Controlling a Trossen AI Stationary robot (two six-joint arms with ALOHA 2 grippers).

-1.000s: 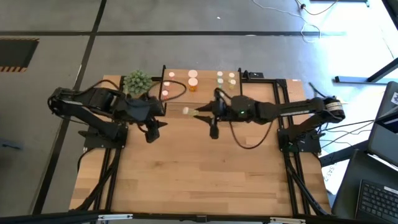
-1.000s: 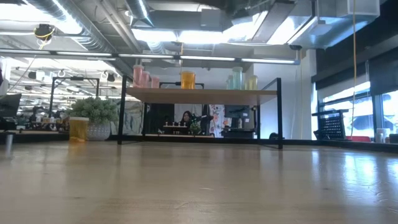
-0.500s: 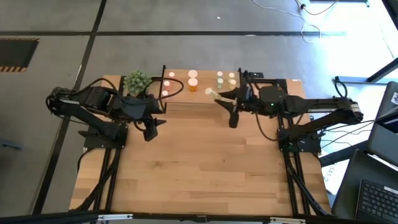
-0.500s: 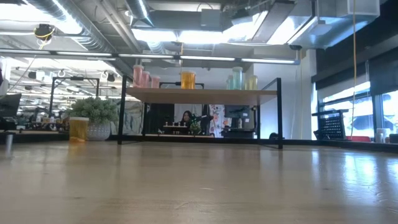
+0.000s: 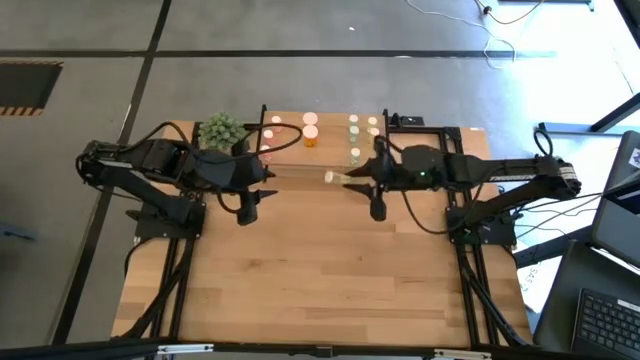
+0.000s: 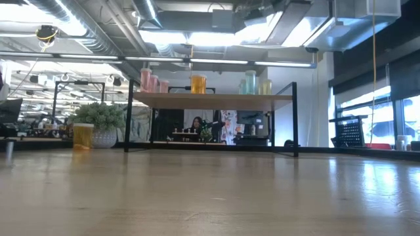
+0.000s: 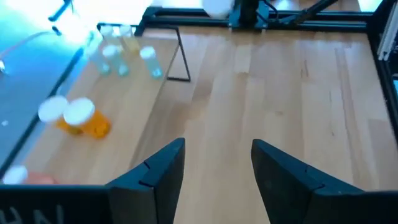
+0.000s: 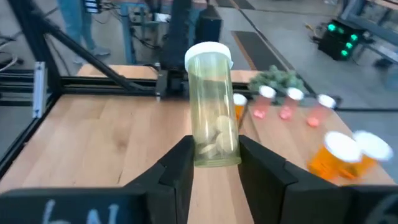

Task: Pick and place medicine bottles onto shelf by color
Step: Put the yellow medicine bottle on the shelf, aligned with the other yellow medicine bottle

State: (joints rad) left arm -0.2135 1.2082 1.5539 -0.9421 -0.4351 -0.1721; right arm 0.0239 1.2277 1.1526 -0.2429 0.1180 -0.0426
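The shelf (image 5: 322, 142) stands at the table's far edge on black legs. On it stand pink bottles (image 5: 268, 125), orange bottles (image 5: 310, 126) and pale green bottles (image 5: 355, 124), which the low view also shows on the shelf top (image 6: 210, 99). My right gripper (image 5: 354, 181) is shut on a pale green medicine bottle (image 8: 213, 106) with a white cap, in the air just in front of the shelf. My left gripper (image 7: 217, 155) hangs open with nothing between its fingers, in front of the shelf's left end (image 5: 268, 188). My right gripper pinches the pale green bottle's bottom end (image 8: 214, 155) between its two fingers. They come nearly level from the table's right. The bottle sticks out past the fingertips, its white cap (image 5: 327, 177) toward the table's left, lifted clear of table and shelf.
A spiky green potted plant (image 5: 221, 130) stands left of the shelf, with one orange bottle (image 6: 83, 136) on the table beside it. Bare wood tabletop (image 5: 320, 270) stretches toward the near edge. Black frame rails (image 5: 440, 130) lie at the far right.
My right gripper has carried the pale green bottle toward the table's right, swinging out to the shelf's right end and then back in front of the shelf. My left gripper has rolled about its own line without leaving its place.
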